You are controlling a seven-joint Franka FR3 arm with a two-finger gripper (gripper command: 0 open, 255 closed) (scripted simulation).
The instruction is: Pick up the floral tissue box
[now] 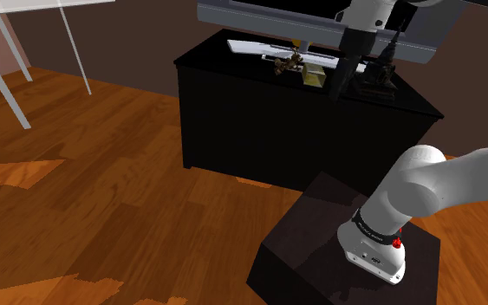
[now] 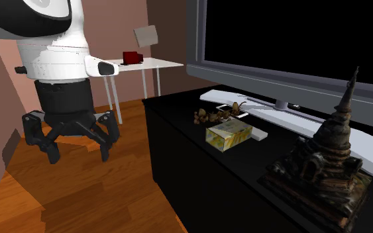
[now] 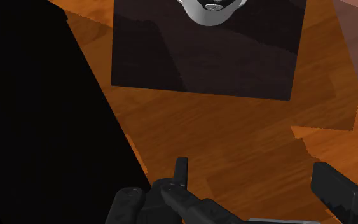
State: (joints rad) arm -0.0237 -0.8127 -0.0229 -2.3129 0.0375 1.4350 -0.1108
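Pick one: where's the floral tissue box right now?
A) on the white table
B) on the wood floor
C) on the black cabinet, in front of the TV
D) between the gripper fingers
C: the tissue box sits on top of the black cabinet in front of the TV. The gripper is open, with nothing but wood floor between its fingers.

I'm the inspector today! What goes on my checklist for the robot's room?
Surface: black cabinet, dark top.
Job's things: tissue box, yellowish pattern, lies on the cabinet in front of the TV, untouched.
Clutter: pagoda statue and brown figurine on the cabinet.
Grippers: gripper open, over the floor beside the cabinet, away from the box.
Cables: nothing seen.
Surroundings: wood floor; white table with a red mug.
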